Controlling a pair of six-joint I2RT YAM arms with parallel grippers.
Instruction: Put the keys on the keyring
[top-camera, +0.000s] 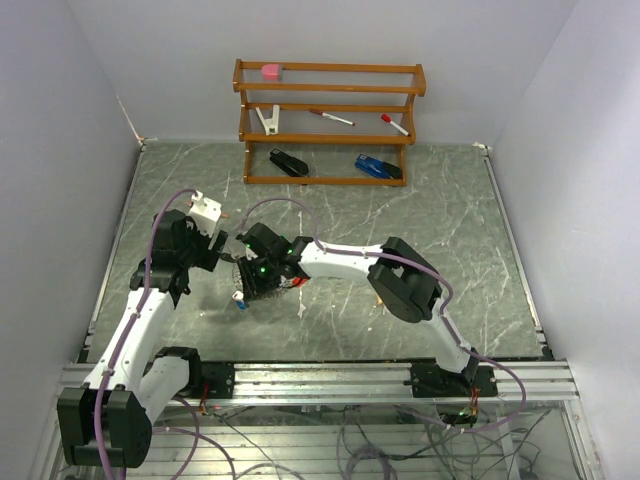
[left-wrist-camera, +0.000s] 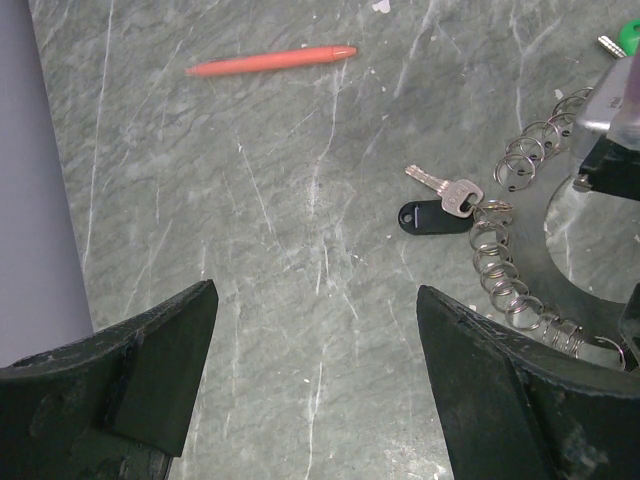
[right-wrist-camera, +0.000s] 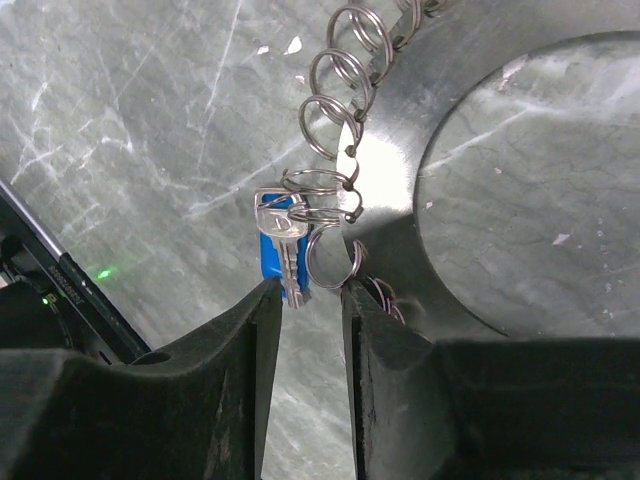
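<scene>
The keyring (right-wrist-camera: 392, 190) is a wide silver hoop fringed with small split rings (right-wrist-camera: 330, 135); it also shows in the left wrist view (left-wrist-camera: 560, 205) and the top view (top-camera: 238, 270). A silver key with a blue tag (right-wrist-camera: 280, 245) hangs from one ring at the tips of my right gripper (right-wrist-camera: 308, 288), whose fingers stand narrowly apart with bare table between them. A silver key with a black tag (left-wrist-camera: 440, 208) lies at the hoop's left rim. My left gripper (left-wrist-camera: 315, 292) is open and empty over bare table, left of the hoop. A green tag (left-wrist-camera: 630, 38) peeks in at the far right.
A red pen (left-wrist-camera: 270, 62) lies on the table beyond the left gripper. A wooden rack (top-camera: 328, 122) at the back holds pens, a pink eraser and dark and blue items. Grey walls close in on both sides.
</scene>
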